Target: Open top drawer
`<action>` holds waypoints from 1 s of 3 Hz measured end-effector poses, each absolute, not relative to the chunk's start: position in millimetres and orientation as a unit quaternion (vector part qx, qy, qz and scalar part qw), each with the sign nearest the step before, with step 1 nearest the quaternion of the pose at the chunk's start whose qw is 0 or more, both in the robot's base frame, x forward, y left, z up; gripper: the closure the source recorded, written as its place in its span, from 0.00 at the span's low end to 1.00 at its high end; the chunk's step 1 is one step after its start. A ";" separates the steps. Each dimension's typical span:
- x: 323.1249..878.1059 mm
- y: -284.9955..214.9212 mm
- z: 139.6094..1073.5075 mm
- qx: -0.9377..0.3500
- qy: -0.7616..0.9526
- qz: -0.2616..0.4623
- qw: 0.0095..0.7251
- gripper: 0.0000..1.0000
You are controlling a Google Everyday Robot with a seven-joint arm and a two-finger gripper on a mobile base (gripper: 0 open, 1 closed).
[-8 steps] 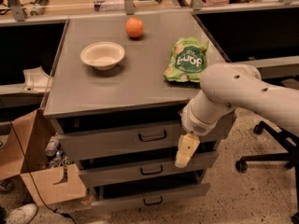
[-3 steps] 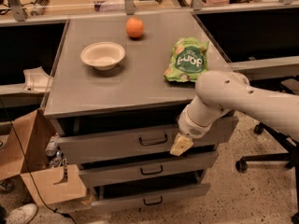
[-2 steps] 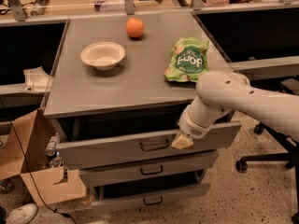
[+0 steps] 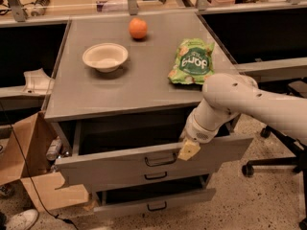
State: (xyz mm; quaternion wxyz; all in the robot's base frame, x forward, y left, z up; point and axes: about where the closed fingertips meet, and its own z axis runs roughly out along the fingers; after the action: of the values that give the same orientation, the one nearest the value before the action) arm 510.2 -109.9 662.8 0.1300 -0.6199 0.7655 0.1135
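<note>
So the top drawer (image 4: 105,166) is sticking out partway from under the worktop (image 4: 144,87), with a dark gap showing behind its front. The tool (image 4: 188,150) sits at the front's upper edge, just right of the black handle (image 4: 160,160). My guess is it's pulling on the lip, not the bar. Can't tell if it's clenched or released.

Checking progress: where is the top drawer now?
The top drawer juts out under the cabinet top, mid-view; the gripper is at its front just right of the handle.
</note>
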 end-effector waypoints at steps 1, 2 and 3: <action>501.1 -113.2 668.2 -0.612 0.770 0.116 0.136 1.00; 480.9 -123.4 682.4 -0.595 0.782 0.115 0.144 1.00; 478.9 -122.3 693.6 -0.599 0.780 0.112 0.143 1.00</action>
State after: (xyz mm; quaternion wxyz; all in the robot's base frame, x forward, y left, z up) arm 478.9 -122.3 693.6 0.1432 -0.5989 0.7799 0.1125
